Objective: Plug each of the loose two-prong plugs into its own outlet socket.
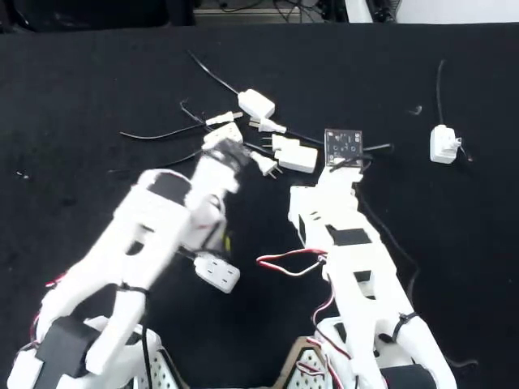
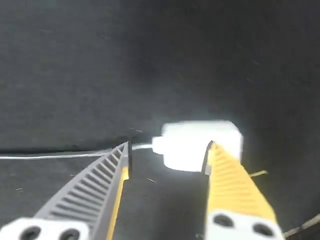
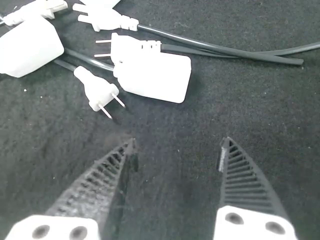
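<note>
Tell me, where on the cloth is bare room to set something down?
Bare cloth lies left of the plug cluster, and at the far right below the lone adapter. Crowded: the cluster itself, and around the near socket.

right gripper (image 3: 179,142) spread | loose plug (image 3: 95,90) near | white block (image 3: 155,75), perhaps socket

White left arm (image 1: 154,235) and right arm (image 1: 350,247), with black motor blocks; red and white wires (image 1: 288,259) run off the right one. The left claw (image 2: 167,146) has ribbed fingers (image 2: 230,185), one yellow, one seemingly grey; the right claw (image 3: 178,142) has black ones on white bases.
</note>
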Tool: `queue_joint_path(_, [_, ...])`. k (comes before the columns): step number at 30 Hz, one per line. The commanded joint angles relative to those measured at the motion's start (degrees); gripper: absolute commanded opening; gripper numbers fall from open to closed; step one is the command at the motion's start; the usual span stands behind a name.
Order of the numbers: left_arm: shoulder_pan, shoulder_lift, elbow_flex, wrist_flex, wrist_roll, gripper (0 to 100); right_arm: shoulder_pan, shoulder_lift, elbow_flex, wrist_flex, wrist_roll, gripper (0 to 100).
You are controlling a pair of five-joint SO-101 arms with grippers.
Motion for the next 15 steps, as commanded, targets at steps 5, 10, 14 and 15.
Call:
queue_joint_path(5, [-8.6, -1.8, -4.2, 12.9, -34.5, 26, 0.9, -2.0, -1.6, -1.1, -0.6, 25.4])
queue_joint_path(10, [-7.0, -1.4, 0.8, 6.0, -33.8, 26, 0.9, -2.0, -1.7, -1.1, -0.6, 25.4])
queue_joint_path(14, [-2.9, -1.9, 8.9, -1.5, -29.9, 26, 1.1, -2.0, -1.6, -1.1, -0.6, 25.4])
queue_joint_path(15, [-1.5, -1.9, 10.7, -2.4, -29.4, 26, 1.2, -2.0, -1.6, -1.1, -0.6, 25.4])
